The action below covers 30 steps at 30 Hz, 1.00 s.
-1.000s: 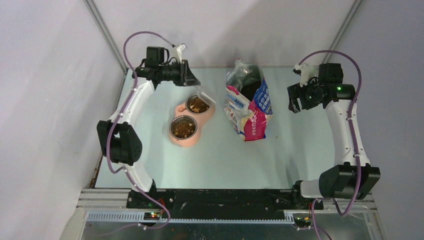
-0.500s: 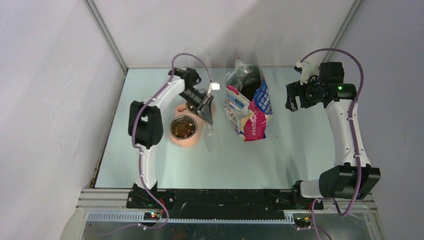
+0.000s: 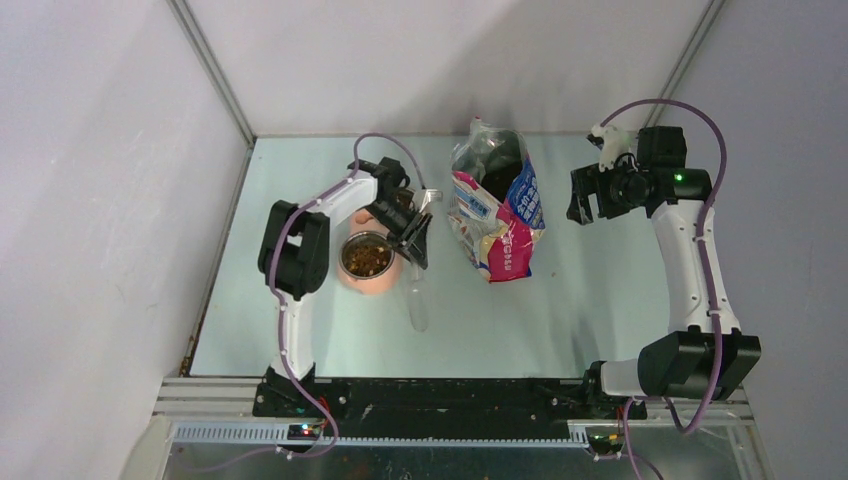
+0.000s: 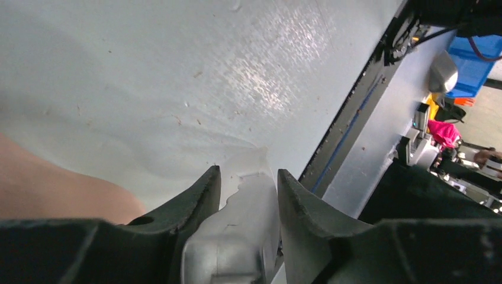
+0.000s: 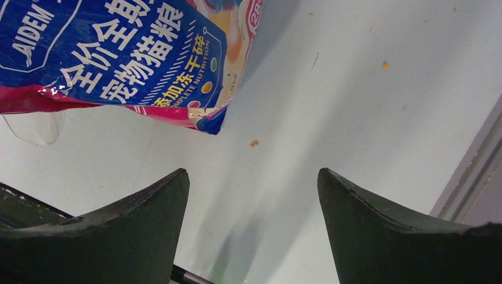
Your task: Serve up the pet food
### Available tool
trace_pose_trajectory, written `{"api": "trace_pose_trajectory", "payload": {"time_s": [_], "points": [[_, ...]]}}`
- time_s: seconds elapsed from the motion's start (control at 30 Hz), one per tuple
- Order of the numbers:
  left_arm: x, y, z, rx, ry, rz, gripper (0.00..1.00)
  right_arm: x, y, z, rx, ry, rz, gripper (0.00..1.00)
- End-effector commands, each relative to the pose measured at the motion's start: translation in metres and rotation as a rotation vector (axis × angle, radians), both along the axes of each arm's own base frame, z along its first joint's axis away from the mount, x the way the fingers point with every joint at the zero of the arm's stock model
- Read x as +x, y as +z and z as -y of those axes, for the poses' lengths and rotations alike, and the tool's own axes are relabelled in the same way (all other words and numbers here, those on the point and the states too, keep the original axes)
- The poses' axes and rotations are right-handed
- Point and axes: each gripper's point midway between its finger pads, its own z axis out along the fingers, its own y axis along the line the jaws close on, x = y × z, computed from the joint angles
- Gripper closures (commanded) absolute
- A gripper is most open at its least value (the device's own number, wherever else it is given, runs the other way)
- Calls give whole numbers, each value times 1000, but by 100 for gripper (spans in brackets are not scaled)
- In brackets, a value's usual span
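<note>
Kibble [image 3: 366,257] in near bowl [image 3: 345,262]: likely loose, light, pourable, best moved by scoop [image 3: 418,300] handle. Left gripper [image 4: 247,171] jaws flank that handle, clamping unclear; right gripper [image 5: 251,173] jaws apart.

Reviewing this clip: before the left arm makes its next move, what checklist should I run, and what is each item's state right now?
1. Pet food in the near bowl: ok, visibly filled.
2. Far bowl filled: cannot tell, the left arm covers it.
3. Scoop down on the table beside the feeder: not fully, its handle is still raised.
4. Left end effector clear of the scoop handle: cannot tell, the handle sits between its fingers.
5. Right end effector open and empty: ok.
6. Food bag upright, mouth open: ok.
</note>
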Motion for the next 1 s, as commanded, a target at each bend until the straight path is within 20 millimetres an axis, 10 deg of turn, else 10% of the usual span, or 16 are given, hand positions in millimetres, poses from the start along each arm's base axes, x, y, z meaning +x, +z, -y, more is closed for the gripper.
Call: {"api": "trace_pose_trajectory", "payload": {"time_s": [0.0,0.17,0.57,0.97], "points": [[27,6,8,11,55,170,55,9,24,-4,31,-5,73,18],[37,12,9,37,107,187,36,16,32,-5,39,3,95,18],[31,65,1,9,82,324,30,34,64,-13,78,13,164,18],[76,239,19,-288,251,868,26,94,154,-41,17,14,434,19]]}}
